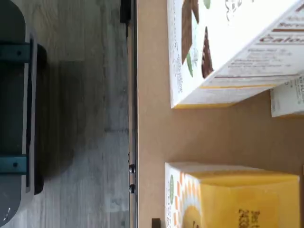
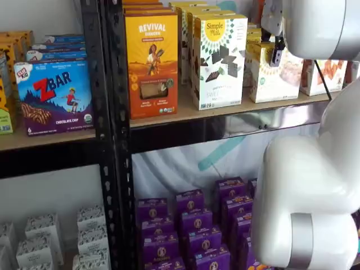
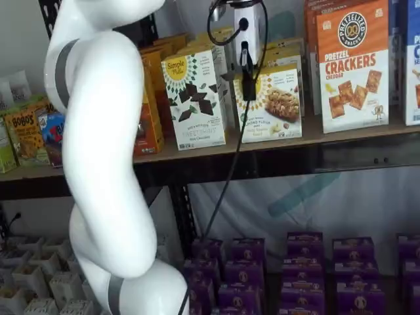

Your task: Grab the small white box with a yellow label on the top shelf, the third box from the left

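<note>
The small white box with a yellow top stands on the top shelf in both shelf views (image 3: 279, 108) (image 2: 277, 77). The wrist view shows its yellow top from above (image 1: 237, 199). My gripper hangs just in front of the box's left upper part in both shelf views (image 3: 249, 88) (image 2: 275, 61). Only a narrow black finger shows, side-on, so I cannot tell whether it is open or shut. It holds nothing that I can see. The top shelf is a tan board (image 1: 204, 135) with a glossy black front rail (image 3: 308, 157) (image 2: 236, 126).
A taller white Simple Mills box (image 3: 195, 98) (image 2: 219, 59) (image 1: 228, 42) stands just left of the small box. An orange Revival box (image 2: 152, 62) is further left, a pretzel crackers box (image 3: 351, 65) to the right. Purple boxes (image 3: 302, 262) fill the shelf below. My white arm (image 3: 105, 164) stands in front.
</note>
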Controlling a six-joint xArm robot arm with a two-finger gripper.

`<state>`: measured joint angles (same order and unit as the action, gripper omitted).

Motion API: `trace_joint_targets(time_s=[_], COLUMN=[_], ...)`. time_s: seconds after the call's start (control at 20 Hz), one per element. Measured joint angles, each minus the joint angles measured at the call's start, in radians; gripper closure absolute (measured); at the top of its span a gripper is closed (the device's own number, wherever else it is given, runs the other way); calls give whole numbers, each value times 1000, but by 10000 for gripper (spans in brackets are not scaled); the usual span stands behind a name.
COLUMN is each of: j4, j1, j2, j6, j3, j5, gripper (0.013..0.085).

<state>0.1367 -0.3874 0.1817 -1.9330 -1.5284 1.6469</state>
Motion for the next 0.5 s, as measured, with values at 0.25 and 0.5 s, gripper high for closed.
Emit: trace_joint_targets(time_s=[0.25,0.5], j4=[3,1], j1=[2,6], j2=[2,-1], j6=[2,7], j3=[0,-7], j5=[-3,3], gripper=[530,570])
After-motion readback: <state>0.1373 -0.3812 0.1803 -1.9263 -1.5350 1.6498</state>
